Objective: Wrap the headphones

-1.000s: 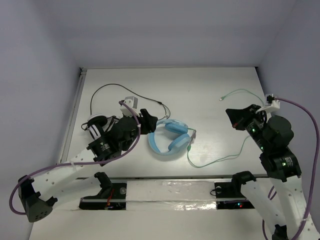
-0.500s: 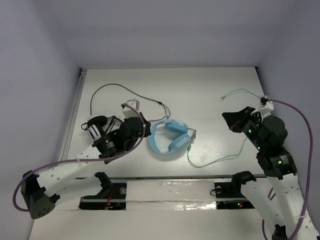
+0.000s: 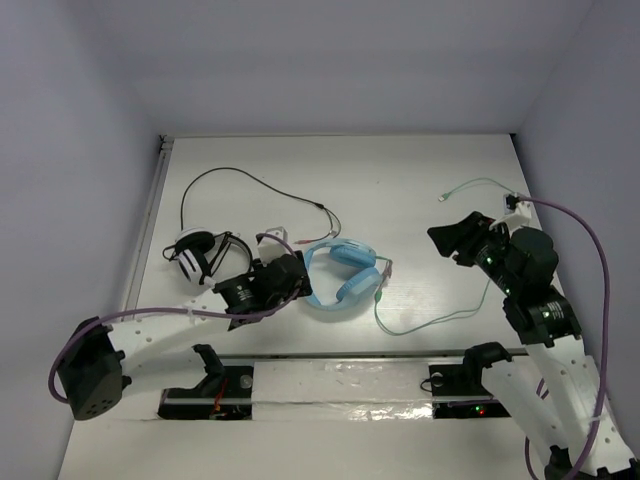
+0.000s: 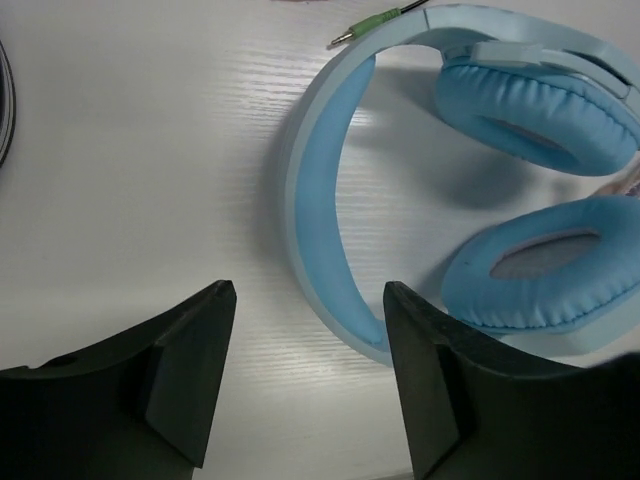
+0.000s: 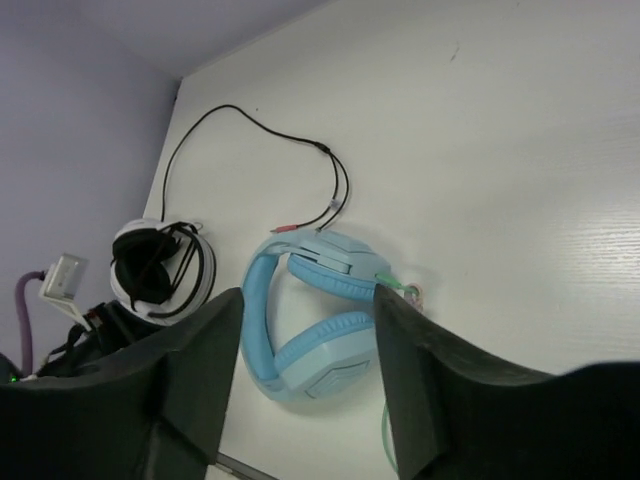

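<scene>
White tabletop (image 3: 400, 170), boxed in by pale lavender walls (image 3: 80, 120), carries two headsets. The light blue headphones (image 3: 340, 275) lie flat near the middle, a little toward the near edge. Their wide band curves to the left and the two padded cups sit close together on the right. In the left wrist view the cushions face up.

The left gripper (image 3: 297, 277) sits low, right at the curve of the band, with its fingers (image 4: 190, 370) spread moderately and nothing clamped between them. In the left wrist view the band's arc runs into the gap and meets the inner edge of the right-hand finger (whether it actually touches, I cannot tell).

The right gripper (image 3: 452, 238) hangs above the table well to the right of the headphones, tilted toward them, with its jaws apart and empty.

The pale green cable (image 3: 440, 318) leaves the cups, loops toward the near edge, and climbs past the right arm to a plug at the far right.

The black-and-white headphones (image 3: 195, 250) rest on the left side, beside the left arm. Their black cable (image 3: 250, 185) arcs across the table to a green-tipped jack plug (image 4: 365, 25) lying just beyond the blue band.
</scene>
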